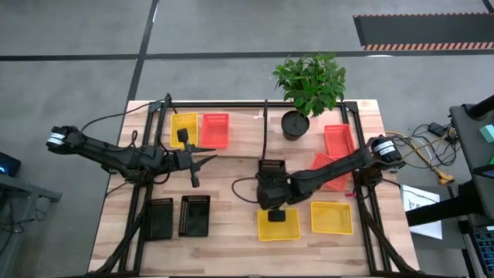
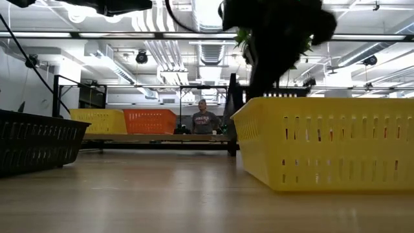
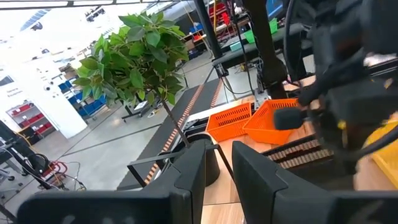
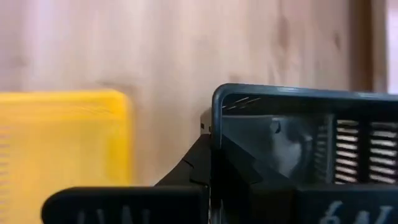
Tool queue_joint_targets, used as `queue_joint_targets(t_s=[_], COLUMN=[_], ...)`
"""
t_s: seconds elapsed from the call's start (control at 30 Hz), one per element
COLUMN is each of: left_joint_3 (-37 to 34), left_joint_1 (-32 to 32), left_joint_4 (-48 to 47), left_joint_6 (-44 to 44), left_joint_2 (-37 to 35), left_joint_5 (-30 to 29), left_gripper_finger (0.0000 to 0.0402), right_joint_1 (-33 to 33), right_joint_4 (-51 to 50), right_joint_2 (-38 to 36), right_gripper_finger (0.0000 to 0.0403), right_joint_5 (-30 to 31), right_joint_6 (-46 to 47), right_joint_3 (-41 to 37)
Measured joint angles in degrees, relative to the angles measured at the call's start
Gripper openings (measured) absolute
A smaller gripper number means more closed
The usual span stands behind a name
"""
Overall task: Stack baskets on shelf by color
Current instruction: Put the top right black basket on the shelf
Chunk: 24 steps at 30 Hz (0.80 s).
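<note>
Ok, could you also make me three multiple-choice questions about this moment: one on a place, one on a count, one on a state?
1. Where does the potted plant stand?
A. At the table's near edge
B. Inside a black basket
C. At the table's far side, right of the red-orange basket on the shelf

2. How many yellow baskets does the high view show?
A. Two
B. Three
C. Five

3. In what state is the left hand?
A. Open and empty
B. Shut on a yellow basket
C. Shut on the plant pot

Answers:
1. C, the pot is at the far side, beside the shelf baskets.
2. B, one is on the shelf and two are near the front edge.
3. A, its fingers are spread, with nothing between them.
</note>
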Motion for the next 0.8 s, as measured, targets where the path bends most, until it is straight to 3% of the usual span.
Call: queue_joint_targets(t_s=[0.13,0.33,0.6,0.8], left_joint_3=[0.02,0.04,0.04,0.04], left_joint_1=[0.0,0.0,0.0,0.0], left_joint_4=[1.27,2.64,3.08,3.25], left_joint_6=[0.02,0.02,0.02,0.02], left_joint_2=[0.0,0.09,0.03,0.02], left_joint_5=[0.0,0.0,0.0,-0.01], left_gripper_finger=[0.0063,0.0063,0.0063,0.0063], right_joint_1=[0.67,0.56,-2.02,-5.15], right_joint_4=[0.03,1.43,2.64,7.8], right_joint_2=[-0.01,0.02,0.11,0.12], right_gripper_finger=[0.0009,0.0009,0.0009,0.0009], right_joint_5=[-2.93,-2.48,3.79,4.04], right_joint_6=[-3.09,-8.32,-14.05,-18.21], right_joint_3=[4.27,9.11,11.48,11.59])
